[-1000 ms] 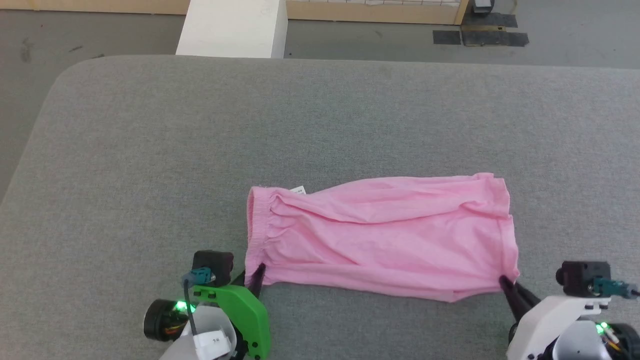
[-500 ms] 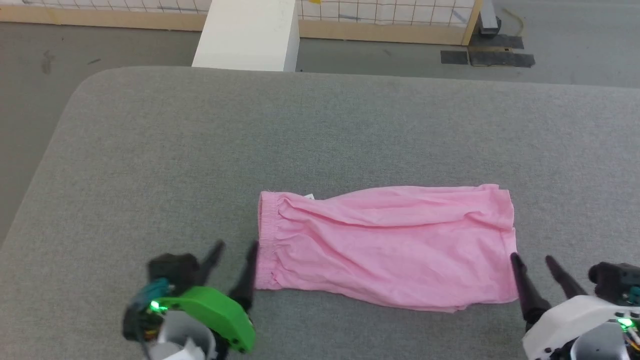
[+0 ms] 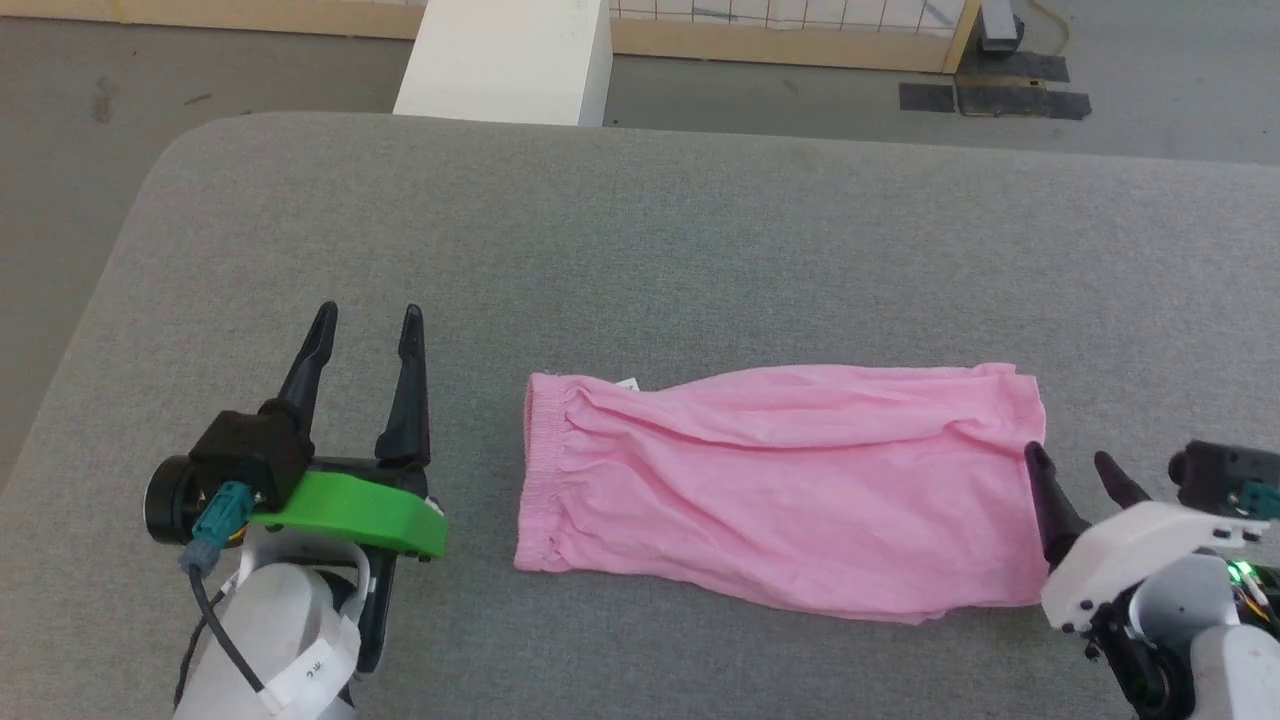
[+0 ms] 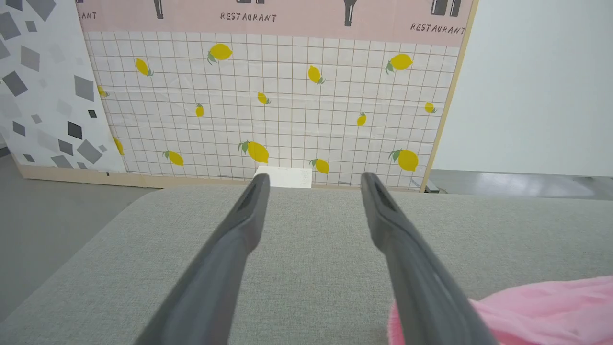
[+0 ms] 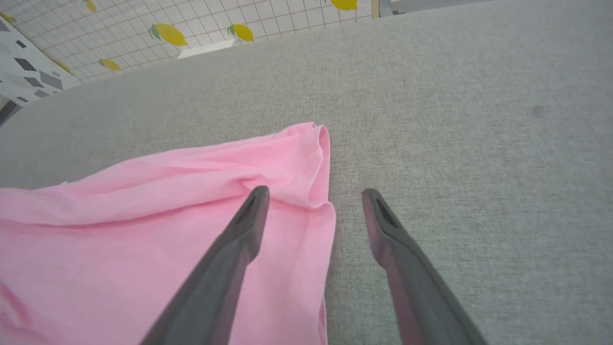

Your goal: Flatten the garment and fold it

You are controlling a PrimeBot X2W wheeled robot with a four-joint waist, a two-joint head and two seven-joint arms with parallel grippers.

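The light-pink garment point(image 3: 780, 490) lies spread lengthwise on the grey table point(image 3: 640, 250), wrinkled, with its gathered elastic hem point(image 3: 540, 470) at the left end and a small white tag point(image 3: 628, 384) at its far edge. My left gripper point(image 3: 368, 318) stands open a little left of the hem, holding nothing; the garment's corner point(image 4: 541, 311) shows low right in the left wrist view. My right gripper point(image 3: 1068, 456) is open at the garment's right edge. In the right wrist view one finger point(image 5: 234, 249) hangs over the pink cloth point(image 5: 143, 230) and the other over bare table.
A white box point(image 3: 505, 60) stands on the floor beyond the table's far edge. A wall panel with a lemon-print grid point(image 4: 268, 105) rises behind it. The table's rounded left corner point(image 3: 160, 170) drops to grey floor. Dark tape patches point(image 3: 990, 95) mark the floor far right.
Both grippers have let go of the garment's near corners and opened. The left arm has swung away to the left and forward. The garment now lies flat; the camera view shifted slightly.
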